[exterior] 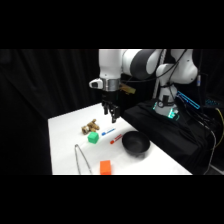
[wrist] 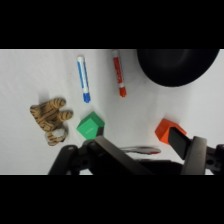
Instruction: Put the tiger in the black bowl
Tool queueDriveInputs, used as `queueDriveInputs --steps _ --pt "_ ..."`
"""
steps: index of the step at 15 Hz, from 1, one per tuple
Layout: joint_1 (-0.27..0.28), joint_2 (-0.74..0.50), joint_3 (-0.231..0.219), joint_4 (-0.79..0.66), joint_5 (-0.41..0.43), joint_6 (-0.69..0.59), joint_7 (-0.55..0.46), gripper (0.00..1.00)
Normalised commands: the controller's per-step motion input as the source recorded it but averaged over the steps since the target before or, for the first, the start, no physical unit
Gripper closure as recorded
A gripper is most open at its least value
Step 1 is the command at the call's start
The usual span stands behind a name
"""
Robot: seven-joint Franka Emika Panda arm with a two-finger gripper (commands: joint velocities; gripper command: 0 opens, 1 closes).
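Observation:
The tiger, a small tan-and-brown striped toy, lies on the white table near its far left part. In the wrist view the tiger is at the left, beside a green cube. The glossy black bowl sits near the table's right edge and holds nothing; in the wrist view the black bowl is at the top right. My gripper hangs open above the table, just right of the tiger and apart from it. In the wrist view the gripper has nothing between its fingers.
A green cube sits right next to the tiger. A blue marker and a red marker lie between the cube and the bowl. An orange block and metal tongs lie near the front edge.

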Motion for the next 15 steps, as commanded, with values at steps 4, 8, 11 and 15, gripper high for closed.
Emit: queueDriveInputs --steps 4,8,11,15 --pt "-0.027 0.00 -0.004 0.03 0.014 -0.02 -0.07 0.00" --pt "-0.104 0.02 -0.078 0.16 -0.051 -0.09 -0.21 0.00" --pt "-0.132 0.08 -0.100 0.28 -0.059 -0.18 -0.39 0.00" --pt "-0.102 0.24 -0.066 0.45 0.006 -0.21 -0.39 0.00"
